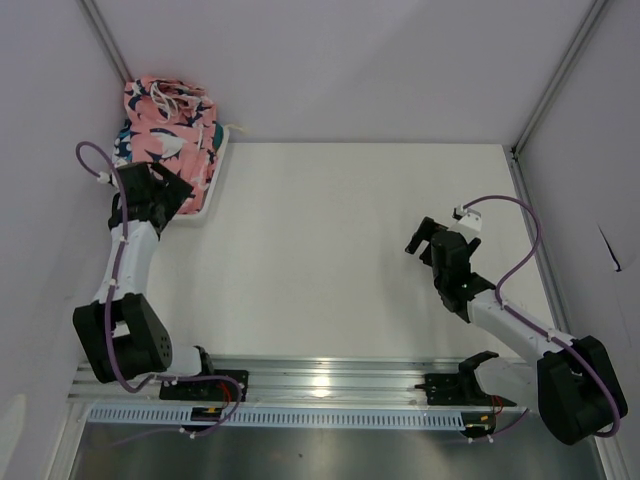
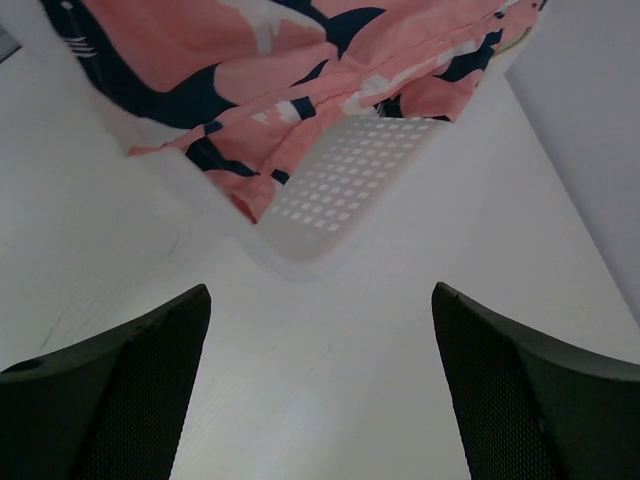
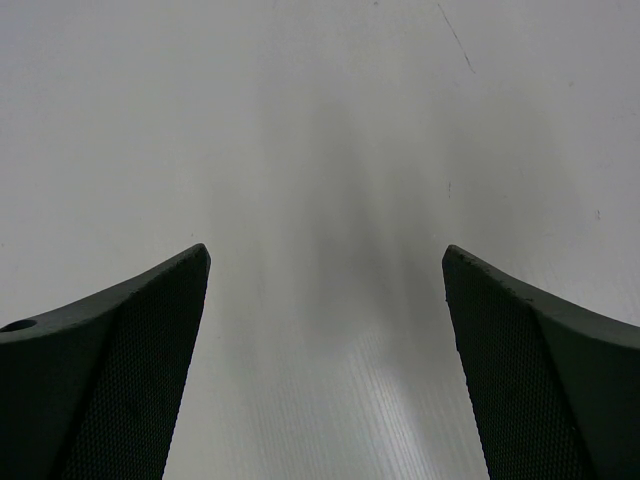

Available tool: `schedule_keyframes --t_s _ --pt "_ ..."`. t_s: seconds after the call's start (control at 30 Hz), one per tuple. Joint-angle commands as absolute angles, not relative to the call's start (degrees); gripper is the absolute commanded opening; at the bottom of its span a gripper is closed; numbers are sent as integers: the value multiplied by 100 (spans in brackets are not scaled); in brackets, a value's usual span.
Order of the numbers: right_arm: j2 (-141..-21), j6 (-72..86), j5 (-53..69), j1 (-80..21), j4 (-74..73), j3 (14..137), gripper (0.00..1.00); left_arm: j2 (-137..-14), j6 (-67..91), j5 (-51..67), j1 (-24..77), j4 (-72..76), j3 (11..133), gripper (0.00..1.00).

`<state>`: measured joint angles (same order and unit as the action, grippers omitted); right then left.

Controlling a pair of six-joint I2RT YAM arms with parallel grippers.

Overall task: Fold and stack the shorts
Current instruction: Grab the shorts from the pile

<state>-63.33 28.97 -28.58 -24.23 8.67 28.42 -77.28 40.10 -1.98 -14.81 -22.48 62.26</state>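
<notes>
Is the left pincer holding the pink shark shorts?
No, the left pincer is open and empty, and the pink shorts lie in the white basket ahead of it.

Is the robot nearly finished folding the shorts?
Done: nothing looks folded yet. The pink shark shorts lie bunched in the white basket, with a teal pair peeking out at the edge. In hand: nothing; the left gripper is open by the basket, the right gripper open over bare table. Left: folding and stacking both.
</notes>
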Motion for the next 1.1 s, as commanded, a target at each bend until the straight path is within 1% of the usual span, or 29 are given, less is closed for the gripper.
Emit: schedule_keyframes --t_s 0.0,0.03,0.1,0.27,0.33,0.4,0.43,0.47,0.6,0.73,0.8,0.83,0.87,0.9,0.97,1.0,1.07 --pt "-6390 3015 -2883 -2408 984 3050 100 -8023 4088 272 -1520 -1698 6731 94" --pt "-6416 3023 -2892 -2400 993 3050 100 -8120 3983 533 -1521 -1331 6750 94" --pt "-6477 3041 -2900 -2391 984 3076 99 -8514 3797 554 -1512 -1222 7020 96" --pt "-6662 3067 -2813 -2382 967 3181 100 -9728 3542 63 -1450 -2398 8882 93" --pt "-6680 3067 -2760 -2382 993 3199 99 -10140 3533 26 -1441 -2583 9296 93" --pt "-6697 3067 -2768 -2391 958 3217 99 -10422 3577 -131 -1450 -2645 9474 92" --pt "-6689 3067 -2786 -2382 915 3208 100 -10754 3638 -132 -1441 -2767 9579 92" --pt "-6671 3085 -2804 -2382 897 3208 100 -10906 3665 -141 -1441 -2829 9902 91" --pt "-6592 3076 -2821 -2373 861 3191 99 -11513 3805 -228 -1397 -3049 10265 90" --pt "-6609 3085 -2760 -2364 888 3208 99 -11812 3937 -272 -1397 -2980 10283 90" --pt "-6644 3085 -2742 -2364 879 3217 99 -12031 3990 -272 -1406 -2910 10344 86" --pt "-6645 3094 -2751 -2364 853 3225 99 -12119 4025 -229 -1406 -2909 10371 82" --pt "-6645 3094 -2751 -2364 853 3226 99 -12216 4043 -211 -1406 -2909 10519 69" --pt "-6627 3085 -2760 -2356 844 3234 99 -12373 4052 -202 -1406 -2927 10625 61" --pt "-6627 3085 -2769 -2364 835 3226 100 -12515 4087 -150 -1406 -2935 10774 41" --pt "-6627 3076 -2786 -2356 852 3226 100 -12568 4078 -141 -1415 -2962 10836 27" --pt "-6644 3076 -2777 -2356 861 3226 99 -12630 4026 -149 -1406 -2997 11039 10"
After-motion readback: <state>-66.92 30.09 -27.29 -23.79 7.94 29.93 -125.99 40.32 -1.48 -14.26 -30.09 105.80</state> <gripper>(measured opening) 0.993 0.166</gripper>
